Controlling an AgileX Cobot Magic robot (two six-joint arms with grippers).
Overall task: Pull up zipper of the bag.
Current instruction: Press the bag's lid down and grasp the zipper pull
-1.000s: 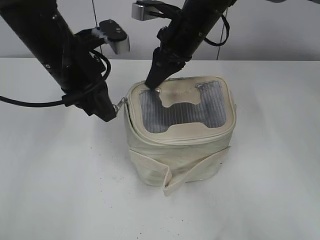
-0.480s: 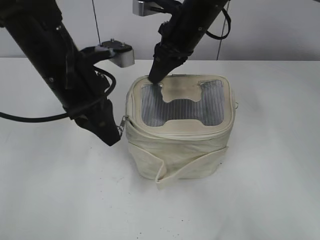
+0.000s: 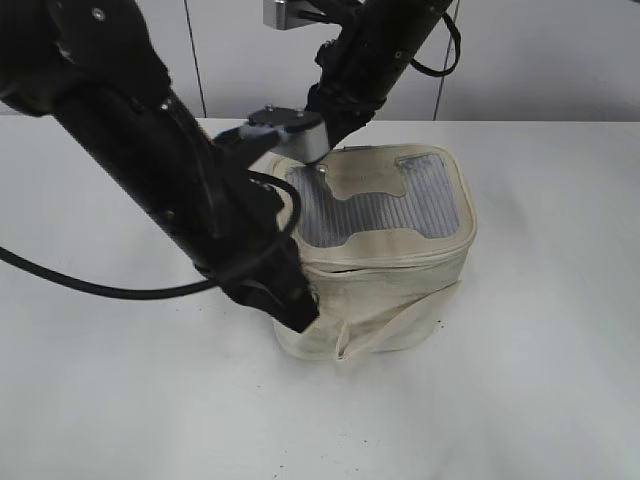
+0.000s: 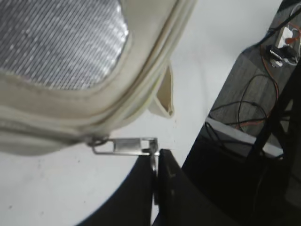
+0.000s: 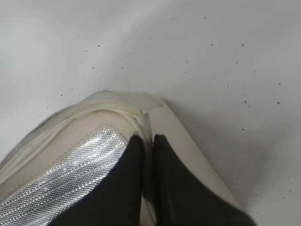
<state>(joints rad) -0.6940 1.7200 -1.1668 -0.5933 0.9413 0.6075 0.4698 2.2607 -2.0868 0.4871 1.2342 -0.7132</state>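
Note:
The cream-white bag [image 3: 400,270] stands mid-table, its grey ribbed top panel [image 3: 390,210] facing up. In the left wrist view my left gripper [image 4: 155,157] is shut on the silver pull tab [image 4: 124,145] of the zipper [image 4: 157,56], at the bag's rim. In the exterior view the left gripper [image 3: 296,316] is low at the bag's front-left corner, and its arm hides the bag's left side. My right gripper [image 3: 330,135] comes down from above. Its fingers are shut, with the tips [image 5: 146,141] pinching the bag's [image 5: 70,136] top rim at the back-left corner.
The white table [image 3: 540,380] stretches around the bag. A loose cream strap end [image 3: 345,345] hangs at the bag's front. The left arm's black cable [image 3: 90,285] loops over the table at the left. A grey wall stands behind.
My left gripper has moved with the pull tab from the bag's left side round to its front-left corner. The bag has shifted and tilted slightly. The right gripper has stayed on the back-left top corner.

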